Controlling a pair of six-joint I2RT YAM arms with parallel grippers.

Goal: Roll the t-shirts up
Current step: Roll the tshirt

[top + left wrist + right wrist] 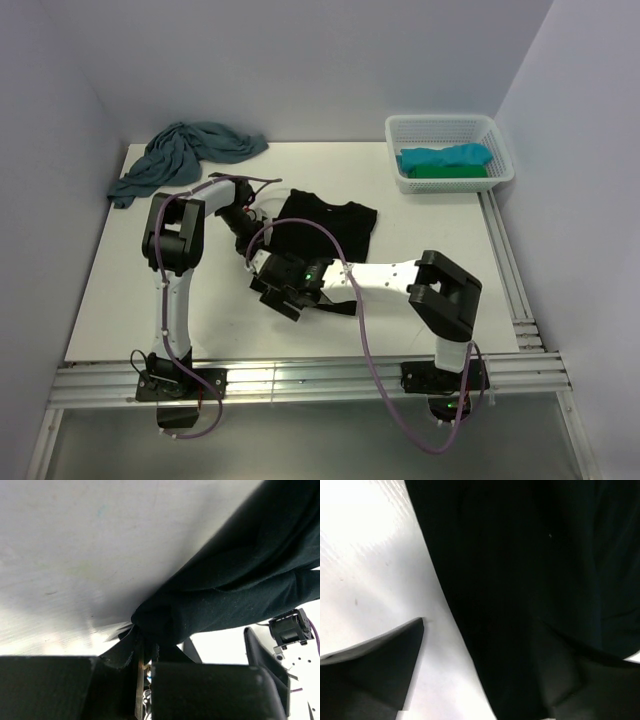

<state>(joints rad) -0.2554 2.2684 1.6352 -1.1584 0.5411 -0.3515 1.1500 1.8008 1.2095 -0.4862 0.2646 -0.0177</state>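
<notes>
Black shirt (330,222) lies on the counter (120,290), a bunched edge pinched in the clenched left claw (145,665) while the right claw (485,630) stands wide open over its near edge, so a pull from the left alone could drag the cloth askew and loosen any roll.

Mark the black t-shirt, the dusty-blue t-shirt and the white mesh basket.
black t-shirt (340,213): top external view, on its flat middle.
dusty-blue t-shirt (190,150): top external view, on the middle of the crumpled heap.
white mesh basket (450,184): top external view, on its near wall.
</notes>
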